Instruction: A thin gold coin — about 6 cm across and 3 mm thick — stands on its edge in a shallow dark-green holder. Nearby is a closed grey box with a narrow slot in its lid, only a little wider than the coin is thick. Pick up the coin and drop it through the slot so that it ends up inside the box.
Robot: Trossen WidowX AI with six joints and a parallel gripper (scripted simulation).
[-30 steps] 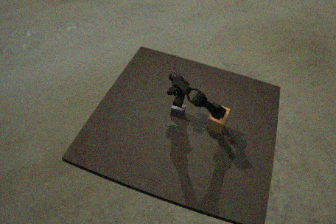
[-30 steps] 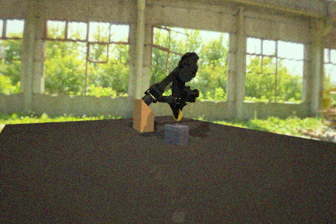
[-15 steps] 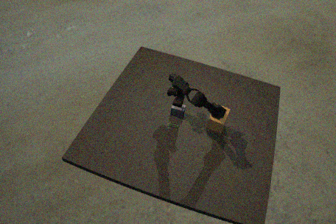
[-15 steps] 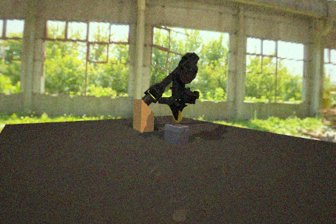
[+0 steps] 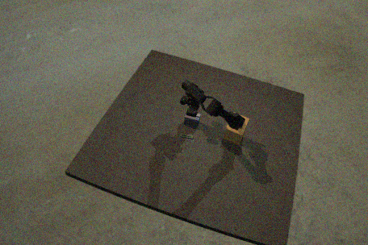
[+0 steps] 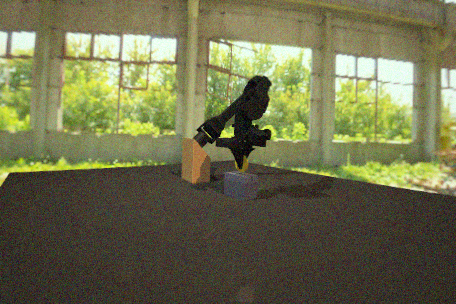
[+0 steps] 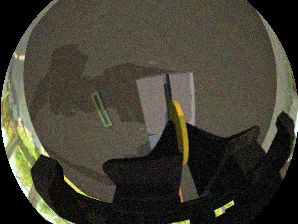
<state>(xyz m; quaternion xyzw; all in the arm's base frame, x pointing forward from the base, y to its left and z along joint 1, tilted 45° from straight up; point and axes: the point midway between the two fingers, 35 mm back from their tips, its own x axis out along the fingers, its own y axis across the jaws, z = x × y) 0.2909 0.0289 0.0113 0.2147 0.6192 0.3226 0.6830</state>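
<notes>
Because the slot is barely wider than the coin, the end effector grips the coin edge-on, directly above the grey box and in line with its slot; the green holder stands vacated beside it on the desk.

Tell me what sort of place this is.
Likely a derelict concrete hall, open to greenery outside: bare pillars, glassless window frames, trees beyond. A dark board carries the arm.

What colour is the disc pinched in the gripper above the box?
Gold-yellow. The coin shows best in the wrist view, edge-on between the gripper fingers, over the grey box.
</notes>
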